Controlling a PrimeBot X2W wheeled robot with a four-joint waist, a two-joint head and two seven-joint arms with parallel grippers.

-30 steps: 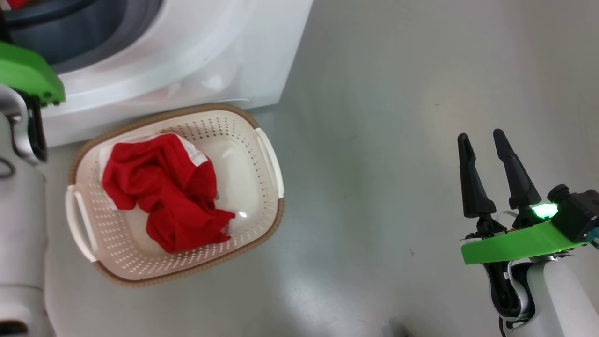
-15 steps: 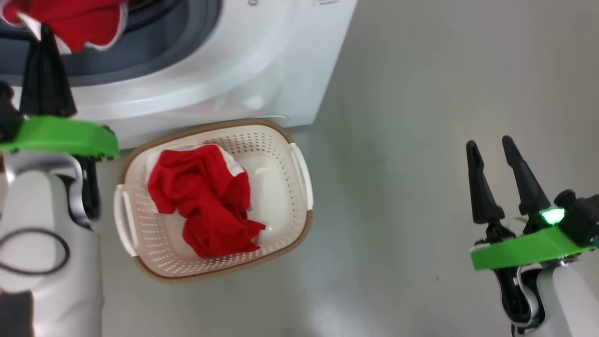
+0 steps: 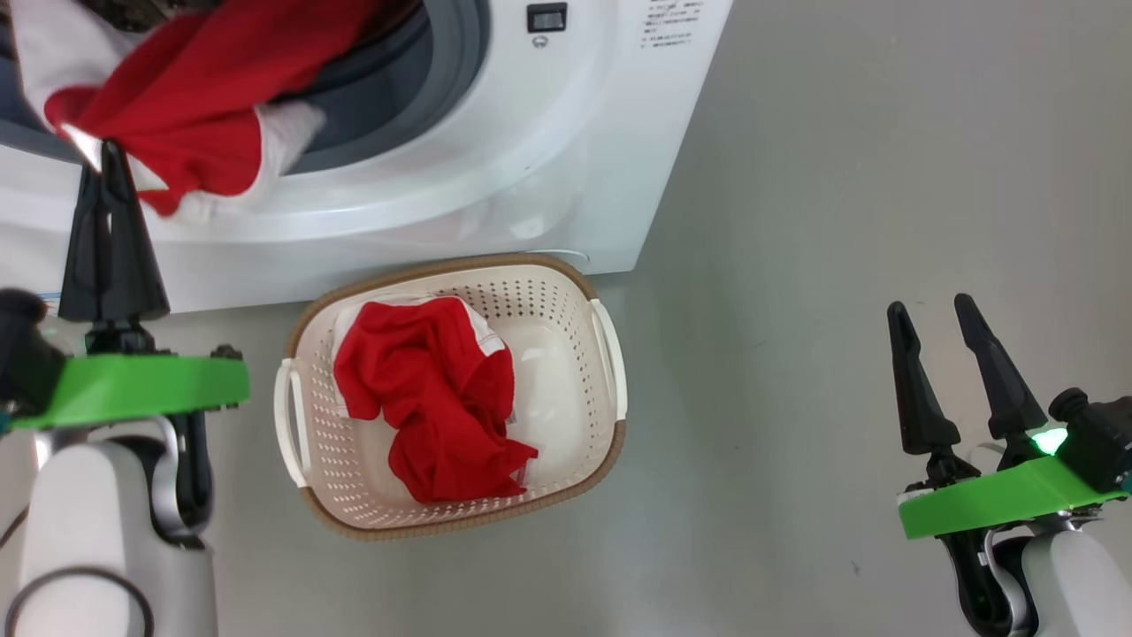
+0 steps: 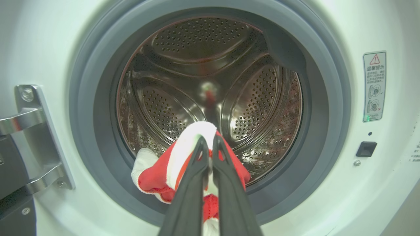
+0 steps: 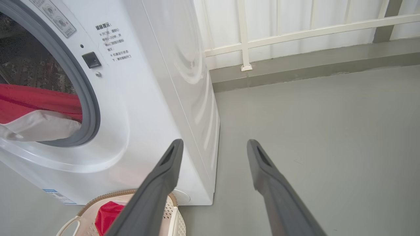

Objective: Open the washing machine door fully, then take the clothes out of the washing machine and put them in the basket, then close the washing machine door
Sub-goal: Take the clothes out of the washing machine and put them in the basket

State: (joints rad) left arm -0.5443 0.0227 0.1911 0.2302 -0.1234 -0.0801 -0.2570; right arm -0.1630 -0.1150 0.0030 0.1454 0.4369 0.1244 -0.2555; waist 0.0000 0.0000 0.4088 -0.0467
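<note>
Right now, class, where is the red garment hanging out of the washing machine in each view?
Head view: the garment is upper left, above the left gripper.
Left wrist view: garment bottom centre, pinched between the shut fingers.
Right wrist view: garment left edge, inside the grey rubber ring.
Shared landmark: that ring.

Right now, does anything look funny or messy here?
A red garment hangs half out of the washing machine, pinched by the shut left gripper: part of the job, not a mishap. A second garment lies crumpled in the basket. Nothing looks spilled or broken.
</note>
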